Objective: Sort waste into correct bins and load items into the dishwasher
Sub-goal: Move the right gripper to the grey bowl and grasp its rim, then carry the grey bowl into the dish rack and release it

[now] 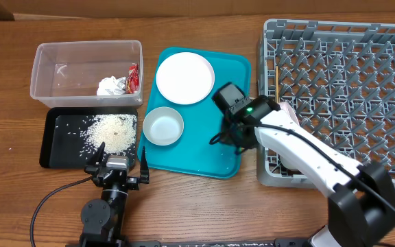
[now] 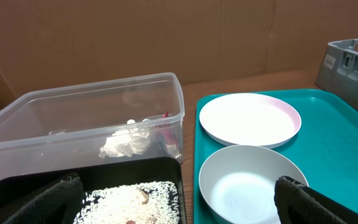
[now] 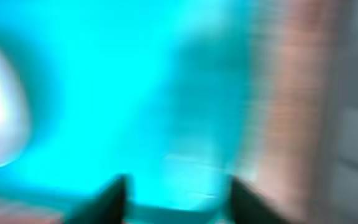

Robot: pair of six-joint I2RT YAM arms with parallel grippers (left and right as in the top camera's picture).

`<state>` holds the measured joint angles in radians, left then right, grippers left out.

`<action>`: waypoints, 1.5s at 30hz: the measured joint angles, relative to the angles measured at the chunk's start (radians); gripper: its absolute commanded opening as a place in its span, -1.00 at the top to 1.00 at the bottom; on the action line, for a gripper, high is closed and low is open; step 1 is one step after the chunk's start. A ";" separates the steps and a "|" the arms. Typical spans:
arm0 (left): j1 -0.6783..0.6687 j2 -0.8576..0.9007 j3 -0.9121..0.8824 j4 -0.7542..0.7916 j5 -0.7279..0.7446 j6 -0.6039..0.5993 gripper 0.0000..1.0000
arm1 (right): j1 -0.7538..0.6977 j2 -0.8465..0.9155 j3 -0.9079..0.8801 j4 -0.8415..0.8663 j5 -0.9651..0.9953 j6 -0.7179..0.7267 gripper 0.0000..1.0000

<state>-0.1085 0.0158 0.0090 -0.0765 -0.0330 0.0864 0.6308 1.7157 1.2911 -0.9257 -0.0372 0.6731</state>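
The clear tub [image 1: 46,58] holds the crumpled white tissue [image 1: 111,86] and the red-and-white wrapper [image 1: 134,77]; tub [image 2: 55,118] and tissue [image 2: 125,144] also show in the left wrist view. The black tray [image 1: 64,147] holds loose rice [image 1: 112,130]. A white plate [image 1: 184,77] and a white bowl [image 1: 163,126] sit on the teal tray [image 1: 235,65]. The grey dish rack [image 1: 348,82] holds thin chopsticks [image 1: 277,79] at its left edge. My left gripper [image 1: 120,159] is open and empty, near the black tray's front edge. My right gripper [image 1: 230,139] is open and empty, low over the teal tray's right part.
The left wrist view shows rice [image 2: 132,199], bowl [image 2: 247,183] and plate [image 2: 250,119] between my open fingers [image 2: 179,208]. The right wrist view is blurred: teal tray [image 3: 166,93] under my fingers [image 3: 176,196]. A pale item [image 1: 288,110] in the rack is mostly hidden by my right arm.
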 measured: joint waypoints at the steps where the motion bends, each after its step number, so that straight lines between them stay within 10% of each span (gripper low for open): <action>1: 0.000 0.000 0.000 0.000 0.000 0.000 -1.00 | 0.002 -0.009 0.003 0.036 -0.047 -0.024 -0.54; 20: 0.000 0.000 0.000 0.000 0.000 0.000 -1.00 | 0.053 0.270 0.021 0.515 -0.260 0.014 0.20; 24: 0.000 0.000 0.000 0.000 0.000 0.000 -1.00 | 0.059 0.298 0.021 0.518 -0.250 0.030 0.92; 31: 0.000 0.000 0.000 0.000 0.000 0.000 -1.00 | 0.054 0.289 0.062 0.313 -0.182 0.012 0.92; 36: 0.000 0.000 0.000 0.000 0.000 0.000 -1.00 | 0.044 0.103 0.161 0.072 0.067 -0.046 0.92; 45: 0.000 0.000 0.000 0.000 0.000 0.000 -1.00 | -0.152 -0.082 0.228 -0.061 1.152 -0.078 0.92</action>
<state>-0.1085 0.0158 0.0090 -0.0765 -0.0330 0.0864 0.4789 1.6333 1.5192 -0.9867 1.1152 0.5949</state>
